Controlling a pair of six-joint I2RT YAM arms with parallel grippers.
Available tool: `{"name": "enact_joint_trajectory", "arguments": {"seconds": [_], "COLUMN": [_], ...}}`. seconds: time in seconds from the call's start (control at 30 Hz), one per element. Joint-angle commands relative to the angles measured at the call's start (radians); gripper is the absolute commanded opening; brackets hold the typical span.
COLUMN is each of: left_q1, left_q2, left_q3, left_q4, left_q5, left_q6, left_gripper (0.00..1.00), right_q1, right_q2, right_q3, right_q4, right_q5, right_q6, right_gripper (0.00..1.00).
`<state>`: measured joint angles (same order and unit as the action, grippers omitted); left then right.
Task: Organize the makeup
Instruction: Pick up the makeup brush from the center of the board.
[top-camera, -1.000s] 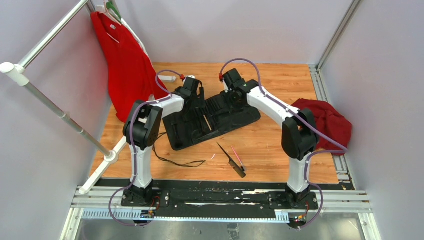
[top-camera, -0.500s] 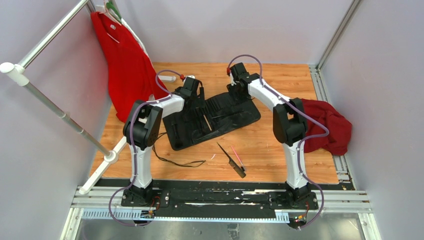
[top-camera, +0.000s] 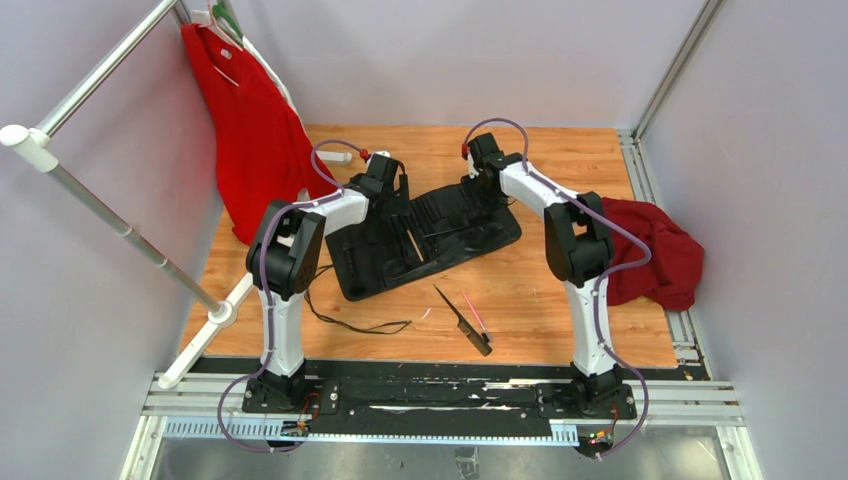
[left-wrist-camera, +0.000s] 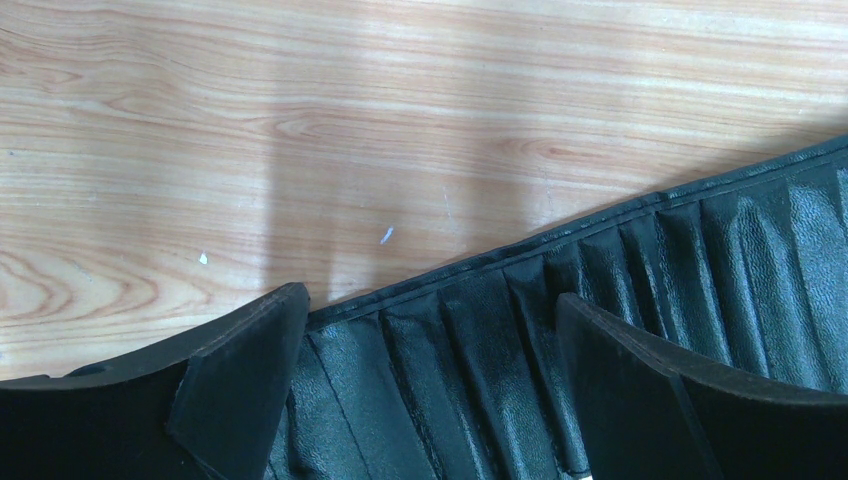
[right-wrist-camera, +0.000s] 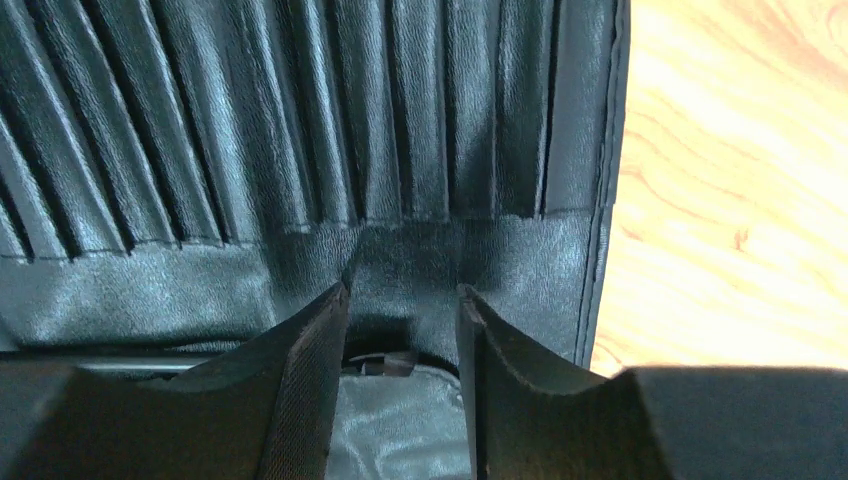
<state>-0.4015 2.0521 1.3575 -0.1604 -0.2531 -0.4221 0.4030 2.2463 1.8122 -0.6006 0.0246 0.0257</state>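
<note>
Black comb (top-camera: 462, 318) and pink brush (top-camera: 476, 316) lie diagonally on the desk (top-camera: 560, 300), basewards of my case-hovering (top-camera: 360, 272) left fingers (left-wrist-camera: 240, 385) (wide open) and right fingers (right-wrist-camera: 300, 400) (half open), both empty.

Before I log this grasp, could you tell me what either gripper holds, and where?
Left gripper holds nothing. Right gripper, over the case: nothing.

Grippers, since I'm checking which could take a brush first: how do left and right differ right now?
The left gripper stands wide open; the right gripper is open too, but with a much narrower gap. The left gripper is over a long edge of the black case, bare table beyond it; the right gripper is over slots by the case's short end. Shared: both are empty and over the case.
</note>
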Motion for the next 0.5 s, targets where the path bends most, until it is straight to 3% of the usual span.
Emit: {"name": "enact_joint_trajectory", "arguments": {"seconds": [0.0,0.47], "left_q1": [0.011,0.011], "left_q2": [0.051,0.049], "left_q3": [-0.041,-0.045], "left_q4": [-0.078,-0.073], "left_q5": [0.067,0.066], "left_q6": [-0.021,-0.022], "left_gripper": [1.0,0.99], "right_q1": [-0.008,0.045], "right_q2": [-0.042,-0.191], "right_q3": [-0.092,-0.25], "right_q4": [0.026,0.053], "right_q5": [-0.028,-0.015], "right_q6": [0.012,0.032], "right_gripper": [0.44,0.43]}}
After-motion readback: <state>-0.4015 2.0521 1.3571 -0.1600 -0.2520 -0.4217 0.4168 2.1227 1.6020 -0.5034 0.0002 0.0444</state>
